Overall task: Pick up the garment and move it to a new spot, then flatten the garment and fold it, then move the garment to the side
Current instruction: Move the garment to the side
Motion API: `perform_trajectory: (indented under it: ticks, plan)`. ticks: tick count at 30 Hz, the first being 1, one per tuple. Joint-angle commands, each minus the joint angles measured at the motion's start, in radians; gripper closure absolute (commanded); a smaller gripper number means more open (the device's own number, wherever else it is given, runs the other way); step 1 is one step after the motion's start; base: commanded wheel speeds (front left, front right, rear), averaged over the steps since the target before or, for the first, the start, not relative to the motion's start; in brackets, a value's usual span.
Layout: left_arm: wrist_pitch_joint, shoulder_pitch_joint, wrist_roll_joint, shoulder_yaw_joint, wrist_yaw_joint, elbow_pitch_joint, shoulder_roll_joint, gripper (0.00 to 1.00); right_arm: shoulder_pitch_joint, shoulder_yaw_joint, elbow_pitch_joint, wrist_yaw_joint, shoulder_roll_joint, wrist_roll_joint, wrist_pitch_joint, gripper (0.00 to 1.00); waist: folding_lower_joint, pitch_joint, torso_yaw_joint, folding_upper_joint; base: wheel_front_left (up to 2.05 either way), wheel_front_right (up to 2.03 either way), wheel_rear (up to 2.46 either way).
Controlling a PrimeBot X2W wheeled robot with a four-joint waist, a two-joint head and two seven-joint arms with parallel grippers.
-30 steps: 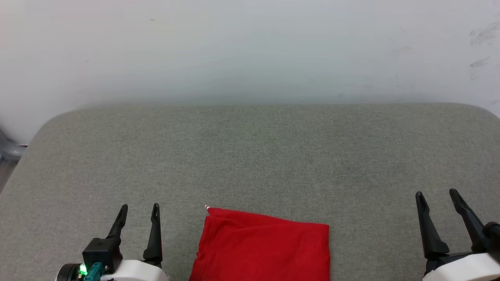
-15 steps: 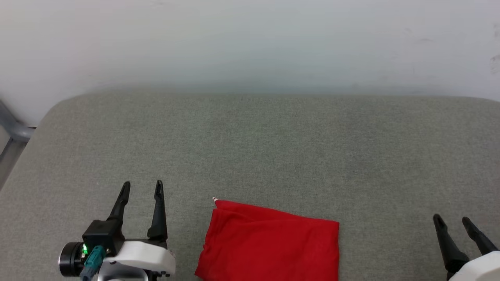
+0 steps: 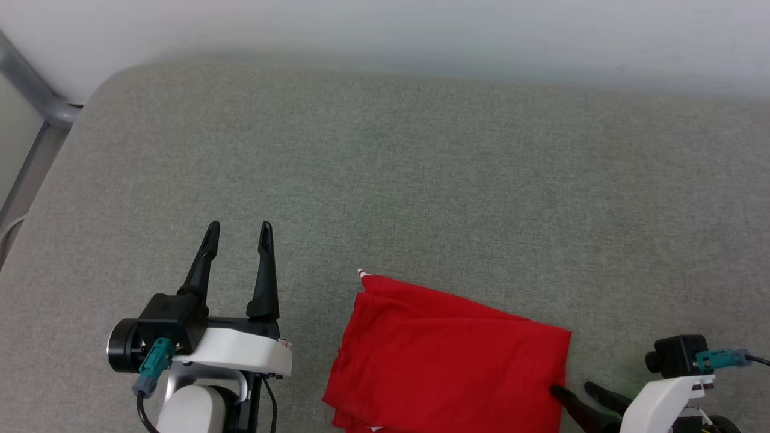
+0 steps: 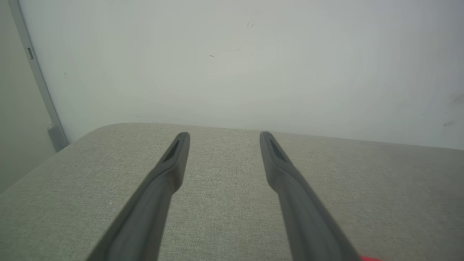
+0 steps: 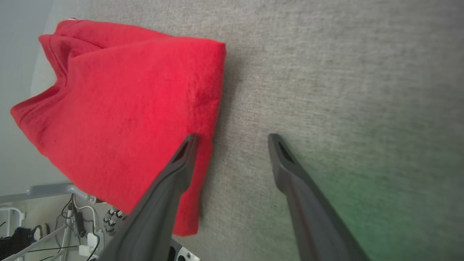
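Head view: folded red garment (image 3: 448,355) on grey cushion (image 3: 421,150), left claw (image 3: 239,224) and right claw (image 3: 570,388) both released, empty.

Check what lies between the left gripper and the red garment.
In the head view, a bare strip of the grey padded surface separates the left gripper from the folded garment; nothing lies on that strip.

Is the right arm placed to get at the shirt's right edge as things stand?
Probably yes. The right end effector is open at the right edge of the shirt, one finger overlapping the fabric, the other over bare cushion; nothing lies between.
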Motion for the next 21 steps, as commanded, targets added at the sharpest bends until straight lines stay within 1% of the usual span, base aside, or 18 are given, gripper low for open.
perform_trajectory:
  ticks: [1,10,11,12,13,14,21]
  plan:
    - [-0.002,-0.017,0.01,0.005,-0.004,-0.003,-0.007,0.0,-0.019,0.02,0.015,0.0,-0.012,0.022,0.009,0.0,-0.0001,0.037,0.03,0.0,0.0,0.0,0.0]
    - [-0.002,-0.039,0.023,0.033,-0.03,0.002,-0.032,0.0,-0.05,0.156,0.172,-0.002,-0.008,0.113,0.061,0.0,-0.0001,0.079,0.054,0.0,0.0,0.0,0.0]
    - [-0.002,-0.039,0.026,0.035,-0.033,0.003,-0.033,0.0,-0.052,0.166,0.181,-0.003,-0.009,0.118,0.061,0.51,-0.0001,0.08,0.054,0.0,0.0,0.0,0.0]
    - [-0.002,-0.039,0.027,0.038,-0.034,0.004,-0.035,0.0,-0.057,0.173,0.186,-0.003,-0.008,0.122,0.056,0.75,-0.0001,0.08,0.055,0.0,0.0,0.0,0.0]
    - [-0.002,-0.039,0.027,0.038,-0.034,0.004,-0.035,0.0,-0.057,0.173,0.186,-0.003,-0.008,0.122,0.056,0.75,-0.0001,0.08,0.055,0.0,0.0,0.0,0.0]
    - [-0.002,-0.038,0.029,0.04,-0.035,0.004,-0.036,0.0,-0.064,0.177,0.184,-0.003,-0.009,0.119,0.044,1.0,-0.0001,0.08,0.054,0.0,0.0,0.0,0.0]
    - [-0.002,-0.012,0.064,0.058,-0.046,0.021,-0.035,0.0,-0.111,0.185,0.142,-0.002,-0.046,0.086,-0.015,1.0,-0.0001,0.028,0.026,0.0,0.0,0.0,0.0]
